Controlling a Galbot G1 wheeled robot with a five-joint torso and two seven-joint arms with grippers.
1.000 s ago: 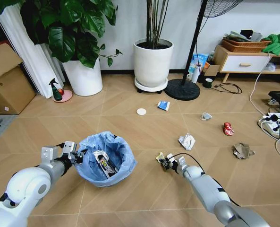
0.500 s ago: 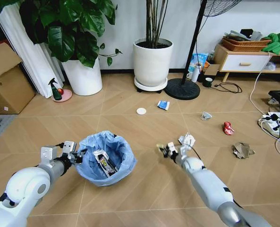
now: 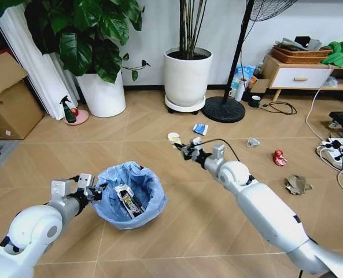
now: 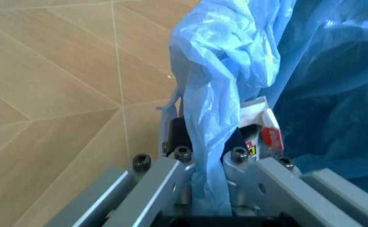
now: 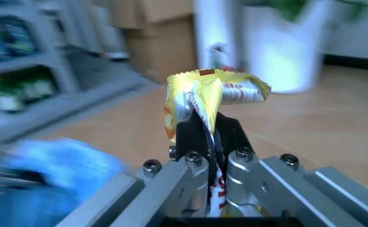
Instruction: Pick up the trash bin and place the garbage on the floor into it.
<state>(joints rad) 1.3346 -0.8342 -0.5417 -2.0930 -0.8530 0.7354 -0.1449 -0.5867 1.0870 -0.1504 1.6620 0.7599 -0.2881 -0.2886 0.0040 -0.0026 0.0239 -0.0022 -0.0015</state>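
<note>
At lower left, the left gripper point(image 3: 96, 191) clamps the trash bin's point(image 3: 129, 194) blue-lined rim on the chevron floor point(image 3: 177, 231). The right gripper point(image 3: 184, 150), mid-frame, pinches a yellow wrapper point(image 5: 209, 97); scraps litter the planks before white plant pots point(image 3: 187, 75).

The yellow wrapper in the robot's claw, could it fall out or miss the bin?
It might. The right gripper pinches the yellow wrapper well down between its fingers, though a fast swing could still shake it loose. In the head view that gripper is raised well away from the bin, so letting go now would drop it on the floor. The left gripper grips the bin by its rim and bag, so the bag could tear or slip.
</note>
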